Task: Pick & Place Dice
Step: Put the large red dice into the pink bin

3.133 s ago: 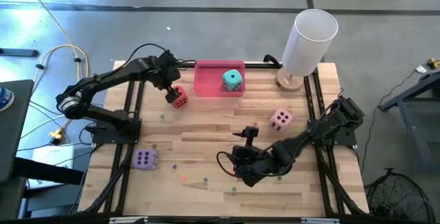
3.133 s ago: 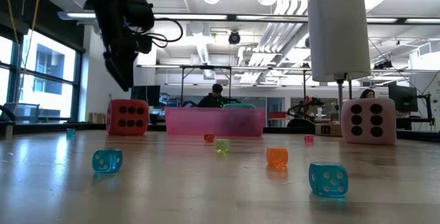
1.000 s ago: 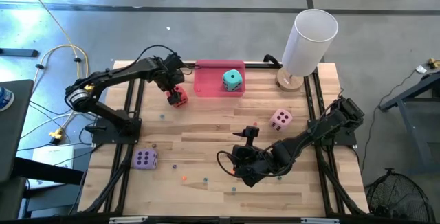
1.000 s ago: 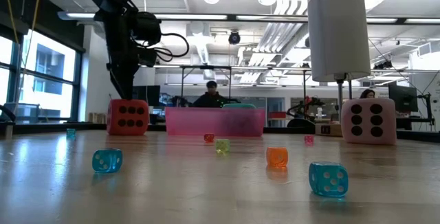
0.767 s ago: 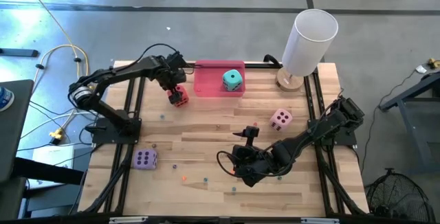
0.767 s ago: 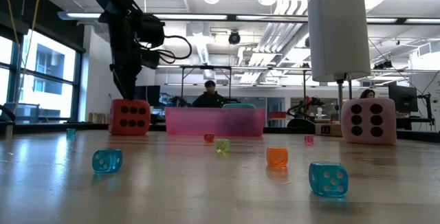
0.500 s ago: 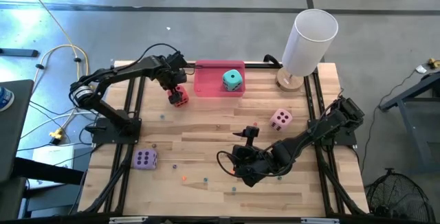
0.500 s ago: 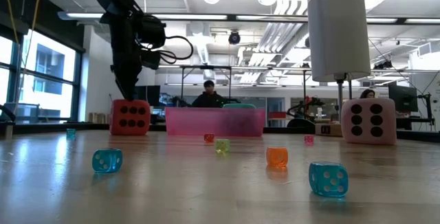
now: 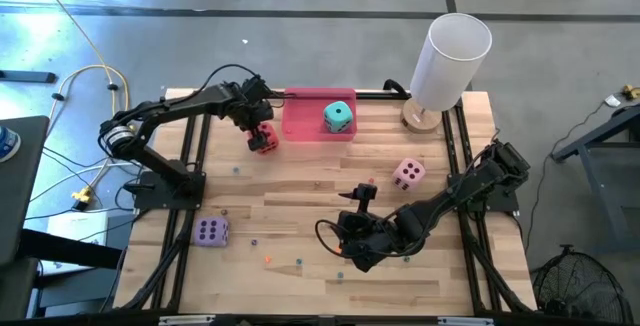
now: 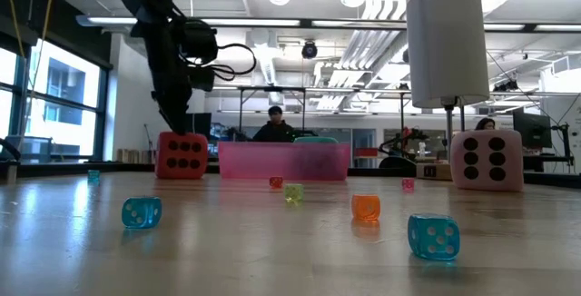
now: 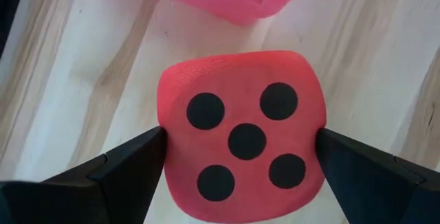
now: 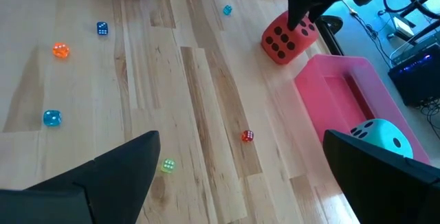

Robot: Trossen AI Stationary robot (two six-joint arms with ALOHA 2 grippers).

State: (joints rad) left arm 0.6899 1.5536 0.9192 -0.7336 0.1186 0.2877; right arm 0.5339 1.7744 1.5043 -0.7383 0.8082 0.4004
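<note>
red soft foam die (image 9: 264,139) with dark pips sits near the wooden table's (image 9: 320,206) far left corner, just beside the pink rectangular tray (image 9: 305,123), its top half-hidden overhead by the left gripper (image 11: 237,148), whose fingers press its two sides. teal soft die (image 9: 338,117) lies in the tray. right gripper (image 9: 352,198) hovers mid-table, fingers spread wide, holding nothing.

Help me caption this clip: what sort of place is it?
Probably a robotics lab or open workshop: exposed ceiling ducts, a person at a desk behind the wooden table, and cables on concrete floor.
</note>
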